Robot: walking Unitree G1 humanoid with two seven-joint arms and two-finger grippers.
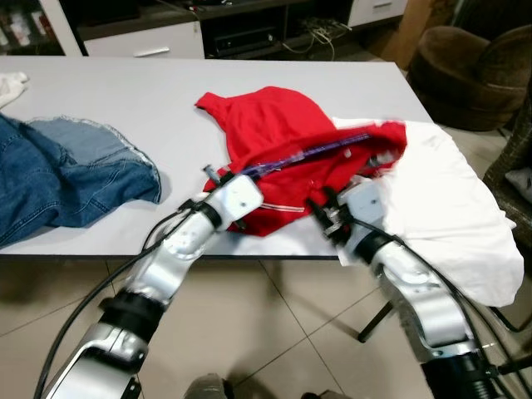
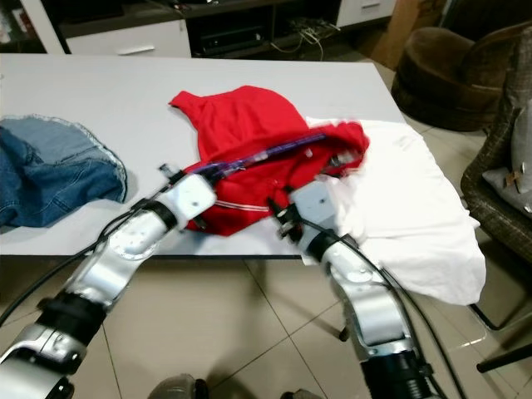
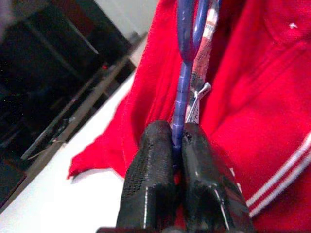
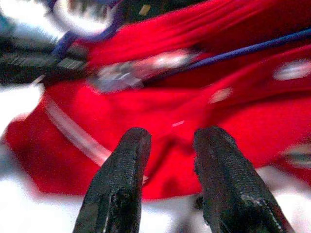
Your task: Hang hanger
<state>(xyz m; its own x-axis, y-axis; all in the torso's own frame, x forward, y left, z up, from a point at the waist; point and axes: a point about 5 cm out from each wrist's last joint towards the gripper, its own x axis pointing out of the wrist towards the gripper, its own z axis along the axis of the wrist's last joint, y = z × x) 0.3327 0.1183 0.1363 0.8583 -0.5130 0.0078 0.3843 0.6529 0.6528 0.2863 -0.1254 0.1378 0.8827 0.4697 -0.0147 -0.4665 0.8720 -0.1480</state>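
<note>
1 blue hanger pinched in left hand.

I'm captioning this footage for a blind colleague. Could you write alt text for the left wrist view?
The left gripper has its two black fingers shut on a thin blue hanger that runs away from the camera over a red shirt with white stripes. The shirt lies on a white table, with dark shelving beyond.
</note>
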